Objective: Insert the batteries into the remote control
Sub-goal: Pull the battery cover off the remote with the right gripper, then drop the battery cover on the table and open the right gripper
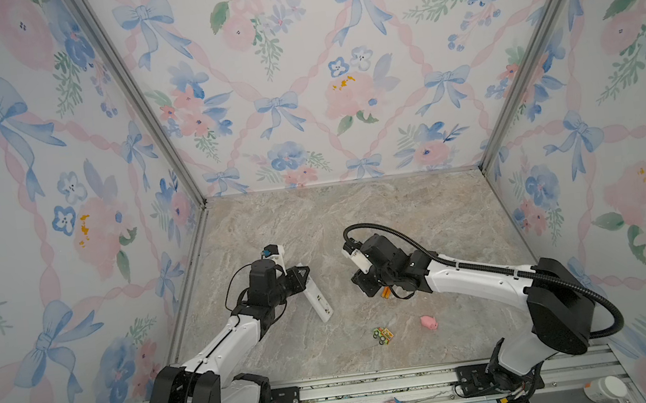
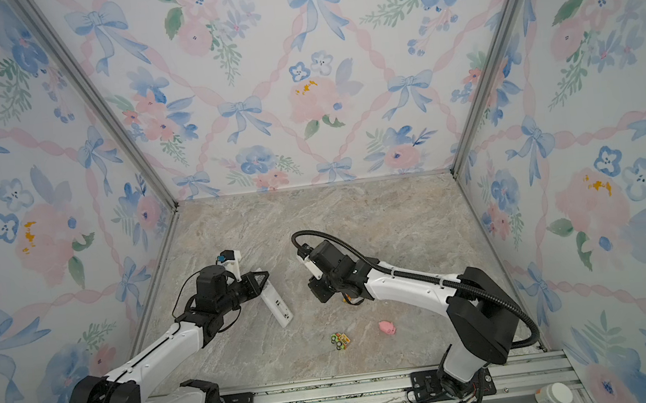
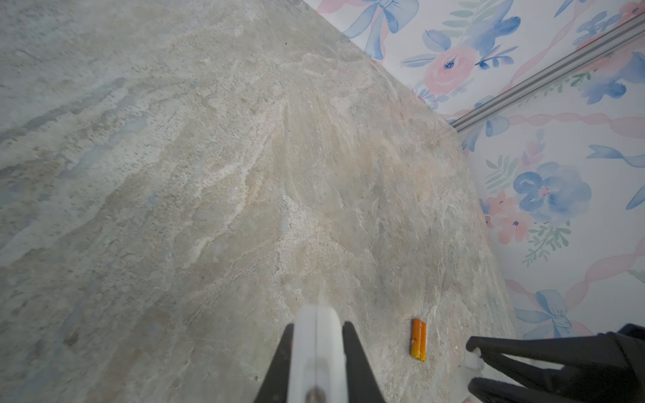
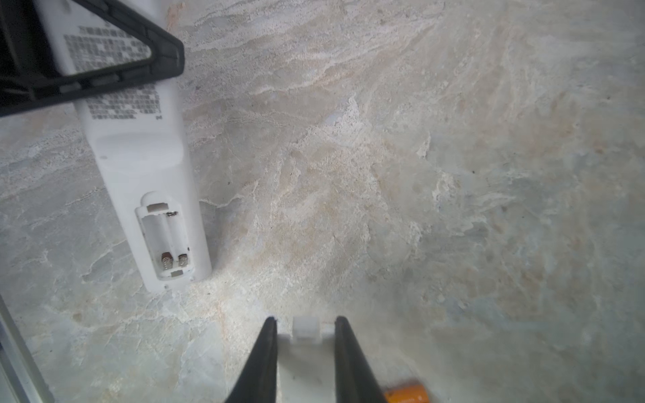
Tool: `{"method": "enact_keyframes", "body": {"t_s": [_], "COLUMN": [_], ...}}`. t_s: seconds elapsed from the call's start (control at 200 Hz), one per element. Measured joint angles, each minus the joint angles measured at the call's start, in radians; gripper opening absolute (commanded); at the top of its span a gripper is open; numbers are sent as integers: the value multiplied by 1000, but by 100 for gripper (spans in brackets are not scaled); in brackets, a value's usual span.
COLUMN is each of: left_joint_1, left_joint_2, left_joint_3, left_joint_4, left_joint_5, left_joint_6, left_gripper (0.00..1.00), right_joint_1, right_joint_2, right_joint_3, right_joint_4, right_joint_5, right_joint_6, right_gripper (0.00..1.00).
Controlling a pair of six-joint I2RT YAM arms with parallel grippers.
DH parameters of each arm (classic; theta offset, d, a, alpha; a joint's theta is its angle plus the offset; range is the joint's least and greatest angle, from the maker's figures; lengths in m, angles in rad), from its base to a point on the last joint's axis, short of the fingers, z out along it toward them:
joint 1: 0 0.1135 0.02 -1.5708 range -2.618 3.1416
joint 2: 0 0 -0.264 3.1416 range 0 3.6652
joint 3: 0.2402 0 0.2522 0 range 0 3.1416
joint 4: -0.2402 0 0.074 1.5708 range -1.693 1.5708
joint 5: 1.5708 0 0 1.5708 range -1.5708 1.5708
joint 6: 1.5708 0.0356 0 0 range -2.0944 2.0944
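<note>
The left gripper (image 3: 317, 325) has its two black fingers closed tight on one end of the remote control (image 4: 146, 167), and the white remote fills the gap between them. In both top views the remote sits on the left part of the stone table (image 1: 356, 215), turned at a slant, with its free end pointing to the front. The remote has its back side up. The battery slot (image 4: 164, 240) near the free end is open, and you can see the little metal springs inside with nothing in it. The right gripper (image 4: 305, 319) is low over the table, a little way from the remote. Its fingers are nearly closed on a small white piece (image 4: 305, 331); it may be the lid of the slot, but the view there is blurry. The batteries (image 3: 418, 340) are two thin orange sticks. They lie side by side, touching, flat on the table just beside the right gripper and apart from the remote. Nearer the front are a toy car (image 1: 384, 335) and a pink pig (image 1: 428, 322), close to each other.
</note>
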Motion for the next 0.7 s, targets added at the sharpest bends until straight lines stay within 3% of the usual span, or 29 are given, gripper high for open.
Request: {"method": "enact_keyframes", "body": {"t_s": [0.27,0.7], "left_joint_1": [0,0], "left_joint_2": [-19,-47], "left_joint_3": [0,0], "left_joint_4": [-23,-30], "left_joint_5": [-7,6], "left_joint_6": [8,8], "left_gripper": [0,0], "right_joint_1": [-1,-27], "right_joint_2": [134,210], "right_joint_3": [55,82], "right_joint_4": [-21,-27], "right_joint_5": [0,1], "right_joint_6": [-11,-10], "right_gripper": [22,23]}}
